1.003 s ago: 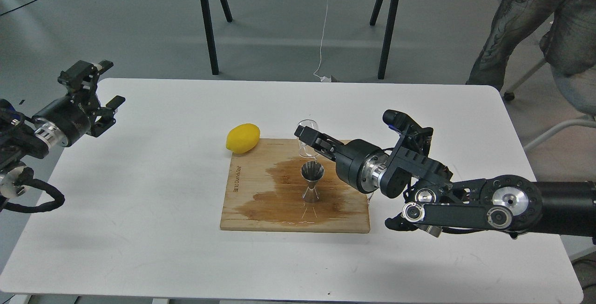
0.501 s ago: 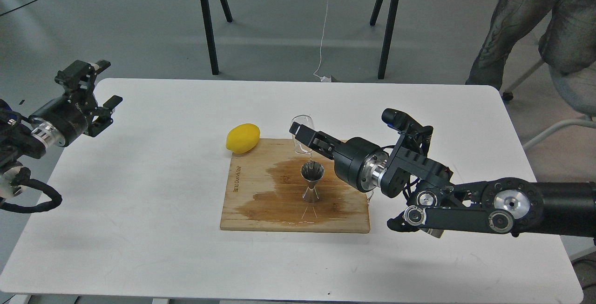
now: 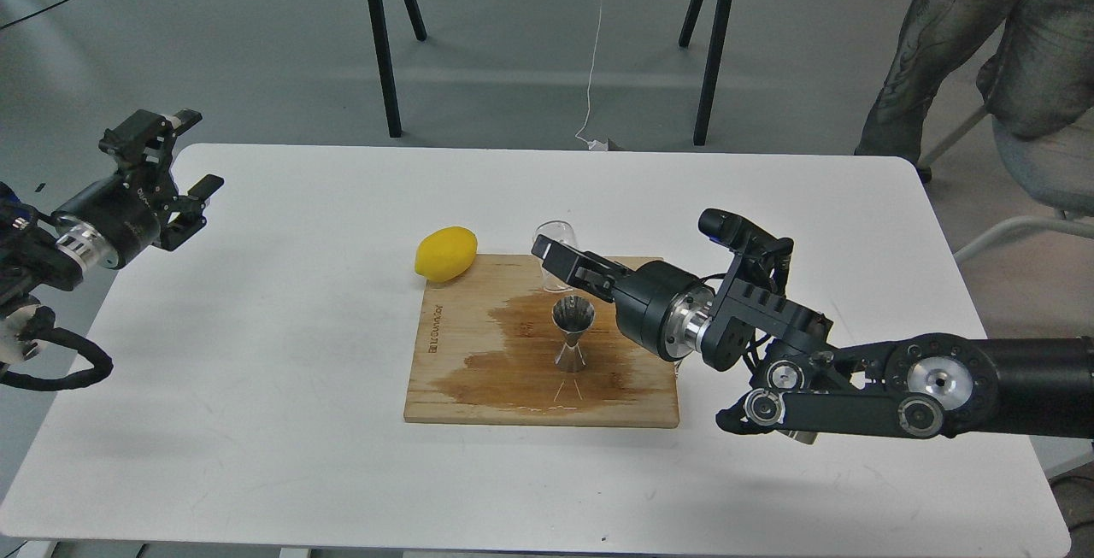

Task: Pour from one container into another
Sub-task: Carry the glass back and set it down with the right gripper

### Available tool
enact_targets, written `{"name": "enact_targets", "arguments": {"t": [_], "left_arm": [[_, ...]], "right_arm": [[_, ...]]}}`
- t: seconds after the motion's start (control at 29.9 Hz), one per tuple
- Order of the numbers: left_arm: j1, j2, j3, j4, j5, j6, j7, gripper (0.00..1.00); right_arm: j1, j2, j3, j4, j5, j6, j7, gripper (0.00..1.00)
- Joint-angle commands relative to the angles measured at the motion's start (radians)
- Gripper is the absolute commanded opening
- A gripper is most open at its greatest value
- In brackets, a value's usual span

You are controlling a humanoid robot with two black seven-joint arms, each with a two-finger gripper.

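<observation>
The clear glass vessel (image 3: 557, 234) hangs over the far edge of the wooden board (image 3: 453, 378), with my right gripper (image 3: 554, 257) shut on it. It sits just behind and above the steel jigger (image 3: 572, 332), which stands upright in the middle of the board on a dark wet stain. Whether any liquid is in the glass cannot be told. My left gripper (image 3: 193, 153) is open and empty above the table's far left edge, well away from the board.
A yellow lemon (image 3: 445, 253) lies on the white table (image 3: 256, 421) at the board's far left corner. A person (image 3: 983, 37) stands beyond the table's far right corner, next to a chair. Black trestle legs (image 3: 380, 45) stand behind the table.
My right gripper has carried the glass slightly left and then a little lower, towards the jigger. My left arm has drawn back slightly to the left. The person has shifted.
</observation>
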Motion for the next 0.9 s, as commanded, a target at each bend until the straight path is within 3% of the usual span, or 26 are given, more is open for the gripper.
{"name": "enact_targets", "arguments": {"t": [0.0, 0.2, 0.5, 0.7, 0.87], "left_arm": [[-0.001, 0.000, 0.000, 0.000, 0.000, 0.000, 0.000, 0.97], [-0.001, 0.000, 0.000, 0.000, 0.000, 0.000, 0.000, 0.97], [0.001, 0.000, 0.000, 0.000, 0.002, 0.000, 0.000, 0.97], [-0.001, 0.000, 0.002, 0.000, 0.003, 0.000, 0.000, 0.97], [-0.001, -0.001, 0.002, 0.000, 0.003, 0.000, 0.000, 0.97]], "right_arm": [[-0.001, 0.000, 0.008, 0.000, 0.015, 0.000, -0.003, 0.24], [-0.038, 0.000, 0.191, -0.008, 0.277, 0.000, -0.007, 0.24], [-0.267, 0.001, 0.900, -0.185, 1.025, 0.000, -0.017, 0.24], [-0.463, 0.005, 1.259, -0.342, 1.219, 0.000, -0.026, 0.24], [-0.599, 0.008, 1.381, -0.409, 1.328, 0.000, -0.027, 0.24]]}}
